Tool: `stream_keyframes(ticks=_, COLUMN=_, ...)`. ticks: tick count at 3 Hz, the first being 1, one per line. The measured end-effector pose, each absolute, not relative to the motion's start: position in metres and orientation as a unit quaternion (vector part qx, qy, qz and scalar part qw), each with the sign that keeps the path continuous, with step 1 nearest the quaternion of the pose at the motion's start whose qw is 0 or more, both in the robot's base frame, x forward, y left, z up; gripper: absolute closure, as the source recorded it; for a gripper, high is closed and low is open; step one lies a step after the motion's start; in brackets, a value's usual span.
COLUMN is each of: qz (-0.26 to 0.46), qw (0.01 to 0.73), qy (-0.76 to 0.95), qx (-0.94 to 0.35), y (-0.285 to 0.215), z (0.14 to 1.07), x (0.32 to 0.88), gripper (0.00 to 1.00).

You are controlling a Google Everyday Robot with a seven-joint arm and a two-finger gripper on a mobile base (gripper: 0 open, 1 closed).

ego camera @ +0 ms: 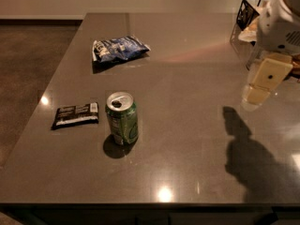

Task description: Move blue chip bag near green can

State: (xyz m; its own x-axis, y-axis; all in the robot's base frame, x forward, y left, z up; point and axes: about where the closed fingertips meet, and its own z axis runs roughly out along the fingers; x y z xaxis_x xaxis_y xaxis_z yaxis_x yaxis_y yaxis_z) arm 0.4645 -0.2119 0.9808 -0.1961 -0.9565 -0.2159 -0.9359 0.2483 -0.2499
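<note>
The blue chip bag (pixel 119 48) lies on the grey table toward the far left, puffy, with white patches. The green can (pixel 122 118) stands upright nearer the front, silver top with an open tab hole. They are apart, with bare table between them. My gripper (pixel 261 86) hangs above the table's right side, far to the right of both, holding nothing that I can see. Its shadow falls on the table below it.
A flat black wrapper with white lettering (pixel 76 115) lies left of the can. A black wire basket (pixel 248 13) with items stands at the far right corner. The table's left edge (pixel 56 78) drops to a dark floor.
</note>
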Motion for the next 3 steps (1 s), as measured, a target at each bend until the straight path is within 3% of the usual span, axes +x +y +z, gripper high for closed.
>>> stream_keyframes(ticks=3, qz=0.033, qw=0.179, qy=0.76, qx=-0.623, y=-0.142, z=0.951, x=0.594, gripper=0.0)
